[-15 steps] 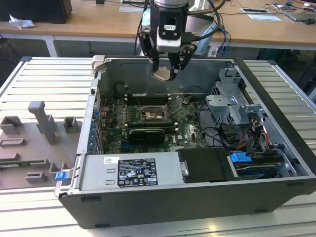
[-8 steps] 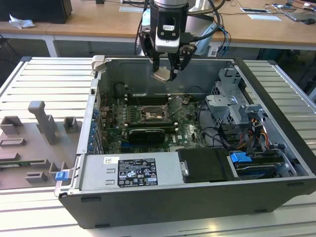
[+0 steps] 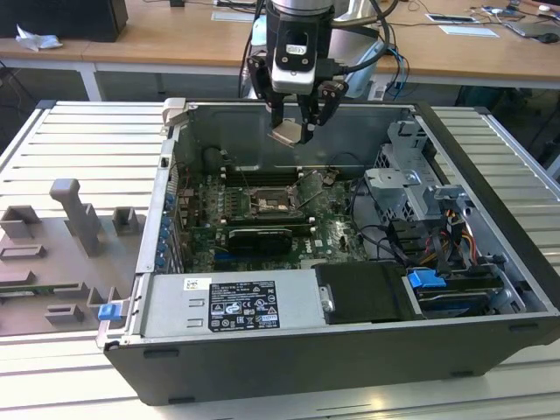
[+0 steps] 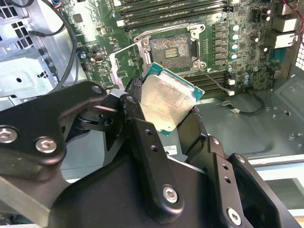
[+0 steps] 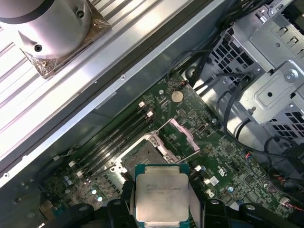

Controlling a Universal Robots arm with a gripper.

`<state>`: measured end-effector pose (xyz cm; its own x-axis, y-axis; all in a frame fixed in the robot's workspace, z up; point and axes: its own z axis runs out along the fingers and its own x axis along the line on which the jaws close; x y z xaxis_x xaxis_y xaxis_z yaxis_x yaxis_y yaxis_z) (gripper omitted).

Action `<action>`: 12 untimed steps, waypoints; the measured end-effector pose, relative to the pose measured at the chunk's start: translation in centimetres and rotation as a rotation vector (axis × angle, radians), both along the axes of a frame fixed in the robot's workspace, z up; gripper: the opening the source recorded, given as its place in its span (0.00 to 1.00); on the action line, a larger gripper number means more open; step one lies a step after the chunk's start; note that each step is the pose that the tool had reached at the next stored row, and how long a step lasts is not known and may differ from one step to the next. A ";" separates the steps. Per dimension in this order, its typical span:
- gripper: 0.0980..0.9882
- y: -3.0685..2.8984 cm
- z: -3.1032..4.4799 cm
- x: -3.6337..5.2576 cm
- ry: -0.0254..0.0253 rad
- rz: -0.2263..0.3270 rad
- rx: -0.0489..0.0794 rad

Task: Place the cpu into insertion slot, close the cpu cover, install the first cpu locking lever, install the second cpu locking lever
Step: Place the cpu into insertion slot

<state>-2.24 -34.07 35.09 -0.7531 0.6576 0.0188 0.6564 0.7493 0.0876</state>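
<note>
Currently the first step, placing the chip, is in hand, and nothing is seated yet.

1. Table [image 3: 79, 131]: a ribbed pale metal surface. It carries the computer case.
2. Computer case [image 3: 289, 372]: a large dark grey metal tower lying on its side with the side panel off, so the interior faces up.
3. Motherboard [image 3: 337, 229]: a green circuit board flat on the case floor, towards the exterior view's left of the silver drive cage [image 3: 411, 179].
4. Gripper [image 3: 295, 118]: a black two-finger claw on the arm. It hangs above the far part of the case interior. Its fingers [image 4: 135, 123] are set wide apart on opposite edges of the chip.
5. Cpu cover [image 5: 180, 133]: a thin square silver metal frame plate. It stands hinged up and open just beside the socket.
6. Insertion slot [image 3: 267, 204]: a small square black socket with a dark centre and a thin metal rim, near the middle of the board. It is bare, as both wrist views confirm [image 4: 172, 47] [image 5: 142, 154].
7. Cpu [image 3: 288, 133]: a small flat square chip with a pale silvery-beige metal face on a green edge. It is held in the gripper, well above the board and apart from the slot [image 4: 166, 102] [image 5: 160, 192]. In the exterior view it sits tilted.

Requirement, as a judgement: seating calls for the chip to be level, squared to the rim and centred over the socket. A tilted or offset descent risks damage to the socket contacts.
</note>
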 end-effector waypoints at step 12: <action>0.50 0.00 -0.16 0.00 0.0000 -0.070 0.000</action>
<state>-2.24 -34.07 34.94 -0.7053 0.7087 0.0188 0.7072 0.7015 0.0876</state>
